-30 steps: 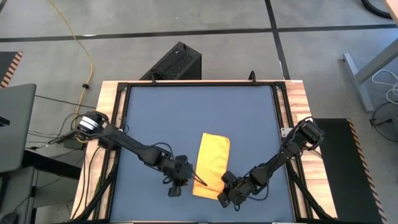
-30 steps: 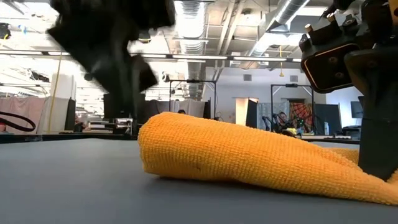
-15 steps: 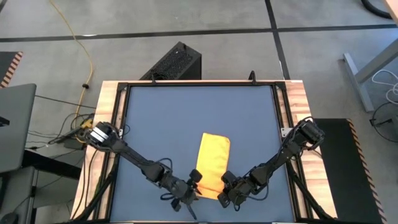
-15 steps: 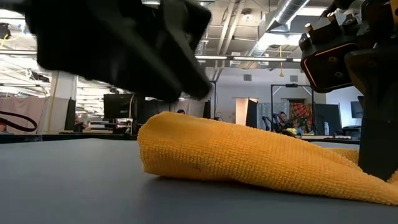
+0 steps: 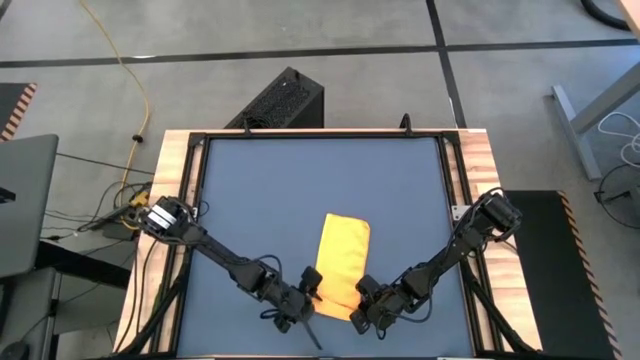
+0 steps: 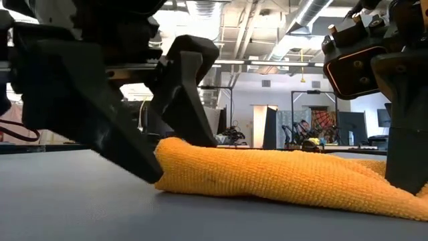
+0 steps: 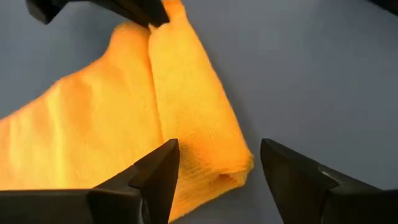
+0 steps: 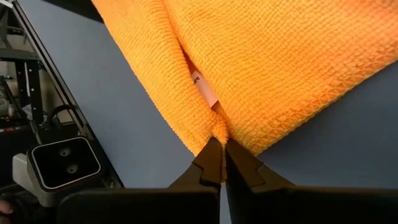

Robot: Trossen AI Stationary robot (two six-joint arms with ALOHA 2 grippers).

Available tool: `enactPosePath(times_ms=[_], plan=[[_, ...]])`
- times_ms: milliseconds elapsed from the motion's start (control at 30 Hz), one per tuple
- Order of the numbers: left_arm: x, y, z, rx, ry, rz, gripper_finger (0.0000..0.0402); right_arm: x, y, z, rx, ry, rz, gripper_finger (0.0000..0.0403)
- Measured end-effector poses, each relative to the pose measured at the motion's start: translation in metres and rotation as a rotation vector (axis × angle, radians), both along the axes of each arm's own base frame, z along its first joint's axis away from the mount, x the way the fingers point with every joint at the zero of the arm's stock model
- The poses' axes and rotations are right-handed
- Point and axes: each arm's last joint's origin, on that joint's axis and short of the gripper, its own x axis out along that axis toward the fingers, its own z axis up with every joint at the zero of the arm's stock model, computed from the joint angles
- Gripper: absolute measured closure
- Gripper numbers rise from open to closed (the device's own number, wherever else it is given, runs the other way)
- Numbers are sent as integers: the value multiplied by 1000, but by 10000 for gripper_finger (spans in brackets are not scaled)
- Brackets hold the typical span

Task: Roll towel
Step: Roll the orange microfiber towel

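Towel sits folded lengthwise on the near half of the blue tabletop, roughly centre, long axis running front to back. It's a flat strip w/ a fold seam across it close to the near end, not rolled yet; the wrist view shows a small white tag tucked in that seam near the pinched corner.

What changed for you: the left gripper was beside the towel's left edge a sec ago w/ jaws fairly narrow. It has since dropped toward the near left corner and spread its fingers wide. In the left wrist view they now straddle the towel's near corner, one finger over the cloth, the other out over bare table. Low view shows both left fingers down at table level, right against the towel's end, which looks flatter than it did.

Right gripper hasn't moved: fingers closed tight on the towel's near right corner, pinching the cloth at the seam.

Meaning for the task, imo: one corner's anchored and the left is lined up to take the other near corner, so you're at the grab stage before the roll starts. Next move prob needs the left jaws closing on cloth only, both layers, then both grippers turning the near edge over together. Risk: the left catches only the top layer, or the roll goes skewed if the two sides don't move evenly.
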Motion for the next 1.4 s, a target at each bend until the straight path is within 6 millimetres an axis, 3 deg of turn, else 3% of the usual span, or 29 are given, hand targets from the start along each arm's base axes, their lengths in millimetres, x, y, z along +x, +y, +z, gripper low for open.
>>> enactPosePath(times_ms=[300,500,733,1000,1233,1400], plan=[[4,-3,-16,-104,53,-29,220,0,0,0,0,0,0,377],[7,-2,-23,-166,77,-6,290,0,0,0,4,-4,0,368],[5,1,-27,-187,134,48,391,1,1,1,48,16,4,314],[4,4,-28,-232,199,72,400,-4,1,12,56,14,25,260],[4,7,-28,-261,232,79,401,-25,0,34,6,53,52,243],[6,12,-26,-330,270,97,401,-32,9,49,-164,-122,214,245]])
